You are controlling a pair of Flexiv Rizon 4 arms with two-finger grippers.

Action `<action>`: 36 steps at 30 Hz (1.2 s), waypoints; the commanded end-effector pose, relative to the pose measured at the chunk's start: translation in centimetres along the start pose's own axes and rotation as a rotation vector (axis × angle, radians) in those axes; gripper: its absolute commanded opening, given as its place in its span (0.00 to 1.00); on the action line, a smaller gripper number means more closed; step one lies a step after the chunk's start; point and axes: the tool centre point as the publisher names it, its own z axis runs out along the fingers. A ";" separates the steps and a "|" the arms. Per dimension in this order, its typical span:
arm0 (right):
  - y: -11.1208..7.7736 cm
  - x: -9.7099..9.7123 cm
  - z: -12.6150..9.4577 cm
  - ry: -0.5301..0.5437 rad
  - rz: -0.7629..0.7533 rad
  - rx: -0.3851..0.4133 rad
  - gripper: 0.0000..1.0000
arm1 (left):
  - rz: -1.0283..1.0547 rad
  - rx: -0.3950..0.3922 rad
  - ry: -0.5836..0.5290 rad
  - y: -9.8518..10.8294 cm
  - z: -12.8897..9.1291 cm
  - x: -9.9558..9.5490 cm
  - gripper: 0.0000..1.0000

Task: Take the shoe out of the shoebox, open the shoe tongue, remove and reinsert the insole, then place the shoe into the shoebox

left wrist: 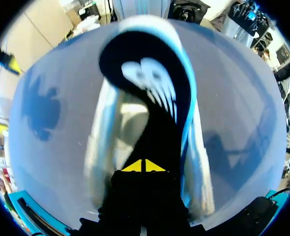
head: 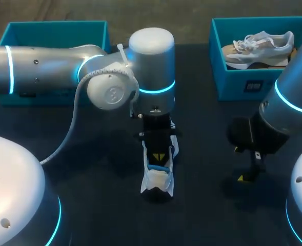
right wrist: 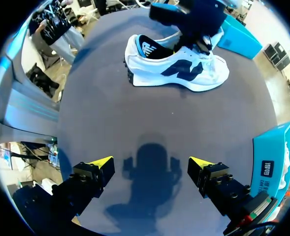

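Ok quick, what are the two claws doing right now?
Left gripper: shut, tips together down in the shoe; cannot tell if it pinches anything.
Right gripper: open, empty, over the table.

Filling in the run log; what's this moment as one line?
left end effector: shut, at mouth of white shoe | right end effector: open, empty, above table | shoe: upright on table

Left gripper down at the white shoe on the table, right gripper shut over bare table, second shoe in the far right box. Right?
Not quite. The right gripper is open, not shut: the right wrist view shows its fingers wide apart over bare table. The rest holds: left gripper at the white shoe, second shoe in the right box.
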 end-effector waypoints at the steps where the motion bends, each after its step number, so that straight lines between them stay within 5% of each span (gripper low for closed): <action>1: -0.1 0.2 0.0 -0.003 0.000 -0.001 1.00 | 0.022 0.036 -0.027 -1.9 -2.4 0.9 0.00; 6: -0.1 0.2 0.0 -0.003 0.000 -0.001 1.00 | 0.068 0.121 0.017 -4.3 -3.0 0.8 0.00; 13: -0.1 0.2 0.0 -0.003 0.000 -0.001 1.00 | 0.073 0.160 0.089 -5.0 0.6 0.6 0.00; 23: -0.1 0.2 0.0 -0.003 0.000 -0.001 1.00 | 0.054 0.057 0.107 -3.3 6.1 1.3 0.00; 36: -0.1 0.2 0.0 -0.003 0.000 -0.001 1.00 | -0.011 -0.085 0.046 2.2 2.2 2.0 0.00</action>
